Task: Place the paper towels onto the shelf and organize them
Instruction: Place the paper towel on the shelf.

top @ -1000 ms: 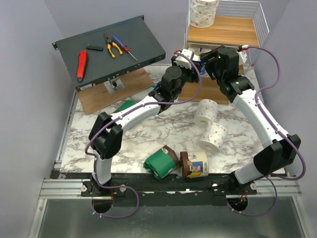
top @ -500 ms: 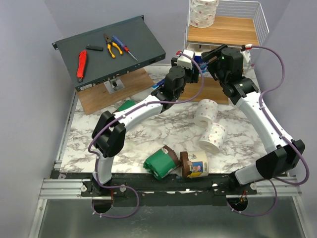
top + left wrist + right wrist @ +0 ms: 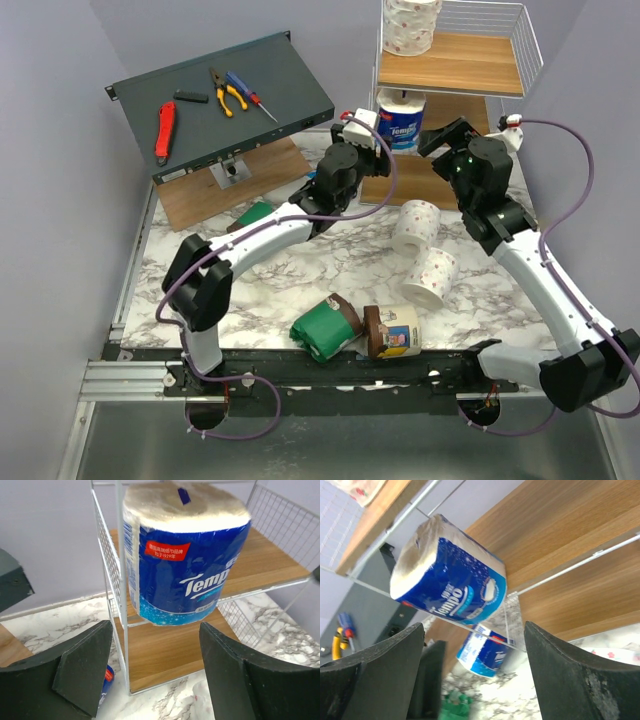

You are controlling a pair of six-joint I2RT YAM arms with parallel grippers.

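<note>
The shelf (image 3: 470,60) stands at the far right corner of the table (image 3: 300,270). A blue-and-white wrapped roll (image 3: 185,555) stands upright on its middle board, at the front left corner, with its bottom reaching to the front wire. The left gripper (image 3: 155,625) is in front of this roll and a little lower. Its jaws are spread wide on both sides and they do not touch the wrapper. The right gripper (image 3: 474,626) looks at the same roll from the right side. Its jaws are also spread wide and they hold nothing. On the top tier, in the far left corner of the wire basket, stands a white roll with pink speckles (image 3: 410,25). A second blue-and-white roll (image 3: 482,655) lies on the table just beside the front left leg of the shelf; from above the left arm hides it. In the right half of the table lie two bare white rolls just beside one another, one nearer to the shelf (image 3: 415,228) and one with pink speckles nearer to the near edge (image 3: 430,277). At the middle of the near edge lie a green roll (image 3: 325,328) and a cream-and-brown roll (image 3: 395,332), with their brown ends together. Something more in green (image 3: 255,213) shows under the left arm, but I cannot tell what it is. At the far left, a dark grey slanted panel (image 3: 290,75) carries a red-handled tool (image 3: 165,130), yellow-handled pliers (image 3: 225,92) and a screwdriver (image 3: 250,95).
</note>
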